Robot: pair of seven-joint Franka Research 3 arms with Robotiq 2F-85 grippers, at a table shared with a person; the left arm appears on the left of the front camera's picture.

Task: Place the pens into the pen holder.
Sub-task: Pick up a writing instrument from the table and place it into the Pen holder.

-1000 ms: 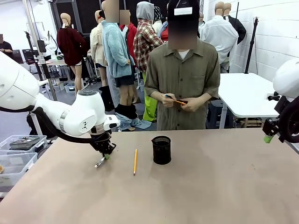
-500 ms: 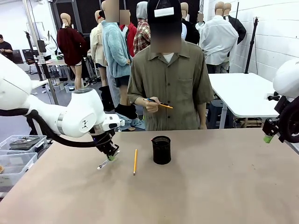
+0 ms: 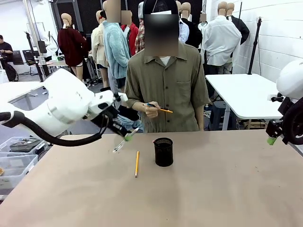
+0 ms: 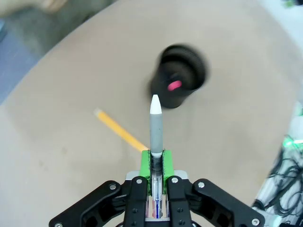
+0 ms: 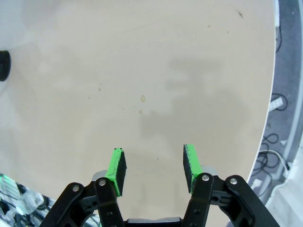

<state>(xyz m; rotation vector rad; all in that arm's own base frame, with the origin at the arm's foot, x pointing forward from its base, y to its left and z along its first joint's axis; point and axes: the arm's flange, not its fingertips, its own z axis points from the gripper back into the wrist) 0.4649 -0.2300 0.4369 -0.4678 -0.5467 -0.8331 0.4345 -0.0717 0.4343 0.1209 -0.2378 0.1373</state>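
Tan tabletop [image 3: 213, 189]: yellow pencil [image 3: 137, 163] lies near mesh pen holder [image 3: 163, 152]. Left gripper [image 3: 128, 135] clamps grey pen [image 3: 118, 146] aloft; right gripper [image 5: 154, 163] stands part-open.

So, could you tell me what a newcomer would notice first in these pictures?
The left gripper, shut on a white pen, hangs above the table left of the black pen holder. A yellow pencil lies flat on the table beside the holder, and the person at the far side holds another pen in one hand.
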